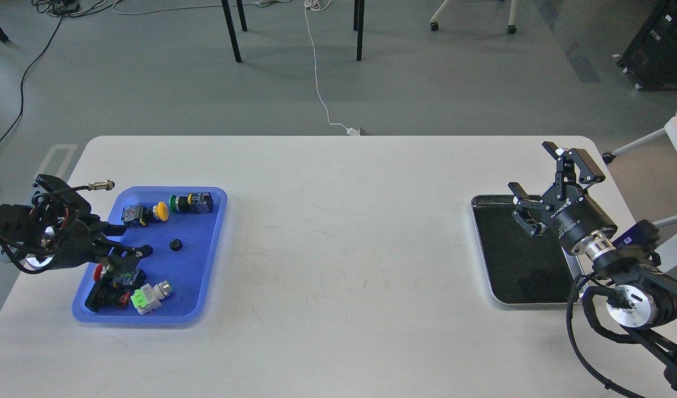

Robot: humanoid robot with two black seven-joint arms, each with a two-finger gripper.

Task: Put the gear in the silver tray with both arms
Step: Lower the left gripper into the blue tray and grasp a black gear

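A small black gear [175, 244] lies alone in the middle of the blue plastic tray [200, 265] at the left. My left gripper [131, 239] is at the tray's left edge, low over it, left of the gear and apart from it. Its fingers are spread and I see nothing between them. The silver tray [513, 265] lies at the right with a dark, bare floor. My right gripper [548, 185] hovers over the tray's far right corner, open and empty, fingers pointing up and away.
The blue tray also holds a yellow push button [160, 210], a green button switch [192, 202], a red button unit [109, 287] and a green-and-white part [150, 292]. A cable connector [98, 186] sticks out above my left wrist. The table's right edge is near the silver tray.
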